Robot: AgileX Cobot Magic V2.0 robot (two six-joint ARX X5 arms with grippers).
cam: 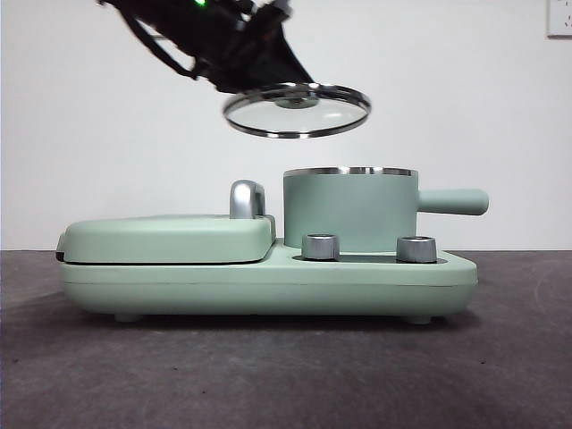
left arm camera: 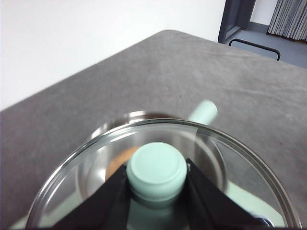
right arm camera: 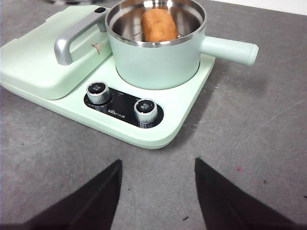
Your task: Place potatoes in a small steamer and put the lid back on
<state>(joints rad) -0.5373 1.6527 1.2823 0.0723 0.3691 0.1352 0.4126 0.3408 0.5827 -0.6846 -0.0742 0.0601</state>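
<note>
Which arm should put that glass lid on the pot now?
Left. Its pincer grips the lid by its knob, above the small steamer. The right pincer is open, back from it.

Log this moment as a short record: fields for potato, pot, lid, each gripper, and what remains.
potato: lying inside the pot
pot: uncovered, on the green cooker base, handle pointing away from the grill plate
lid: in the air above the pot, tilted, off toward the grill side
left gripper: clamped on the lid's knob
right gripper: open, holding nothing, back from the cooker
remaining: set the lid on the pot
</note>
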